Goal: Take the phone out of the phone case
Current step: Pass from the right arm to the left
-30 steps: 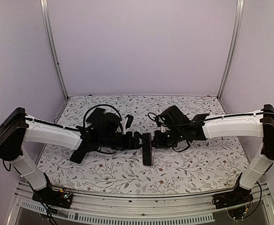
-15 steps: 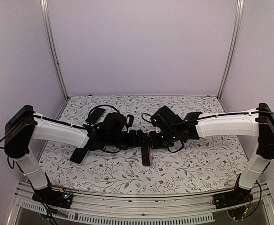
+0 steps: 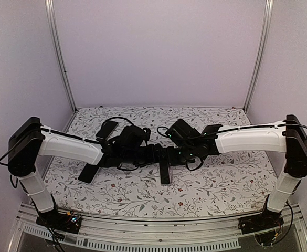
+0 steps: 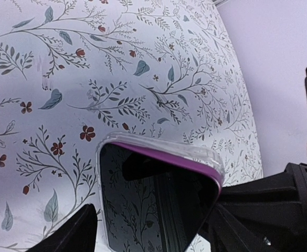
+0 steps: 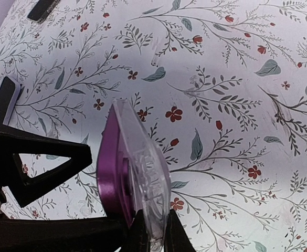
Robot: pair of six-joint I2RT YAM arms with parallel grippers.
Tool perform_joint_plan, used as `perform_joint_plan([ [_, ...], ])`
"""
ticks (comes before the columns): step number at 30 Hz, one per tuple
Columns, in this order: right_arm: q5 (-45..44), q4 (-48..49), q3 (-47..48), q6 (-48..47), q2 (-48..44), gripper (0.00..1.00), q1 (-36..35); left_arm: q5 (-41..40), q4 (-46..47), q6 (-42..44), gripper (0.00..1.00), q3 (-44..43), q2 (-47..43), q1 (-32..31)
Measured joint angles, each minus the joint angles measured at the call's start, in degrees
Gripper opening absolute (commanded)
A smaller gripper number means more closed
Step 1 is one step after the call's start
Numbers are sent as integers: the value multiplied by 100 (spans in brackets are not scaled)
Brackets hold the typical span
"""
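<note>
A phone (image 3: 165,172) with a black glossy screen (image 4: 143,210) and a purple edge (image 5: 108,173) hangs edge-down above the middle of the table, between the two grippers. The clear phone case (image 5: 148,173) wraps it, and its rim (image 4: 163,149) shows round the phone's top corner. My left gripper (image 3: 157,153) straddles the phone's sides (image 4: 152,210) without gripping it. My right gripper (image 3: 173,154) is shut (image 5: 156,223) on the case's edge, which stands slightly away from the purple phone body. The phone's lower part shows below the grippers.
Two other black phones lie on the flowered tablecloth, one at the left front (image 3: 88,173) and one at the left back (image 3: 107,128); they also show in the right wrist view (image 5: 6,94) (image 5: 43,8). Metal frame posts (image 3: 59,52) stand at the back corners.
Both arms have drawn closer together and shifted slightly toward the back. The phone in its case moved with them and still hangs at about the same height.
</note>
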State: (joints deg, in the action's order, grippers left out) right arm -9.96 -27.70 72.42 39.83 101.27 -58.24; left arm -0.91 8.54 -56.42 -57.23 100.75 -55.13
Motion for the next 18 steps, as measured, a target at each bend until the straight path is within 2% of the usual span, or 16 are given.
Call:
perform_joint_plan([
  [18, -72, 76, 39, -2, 26, 0, -114, -291, -28, -98, 78, 2, -66, -24],
])
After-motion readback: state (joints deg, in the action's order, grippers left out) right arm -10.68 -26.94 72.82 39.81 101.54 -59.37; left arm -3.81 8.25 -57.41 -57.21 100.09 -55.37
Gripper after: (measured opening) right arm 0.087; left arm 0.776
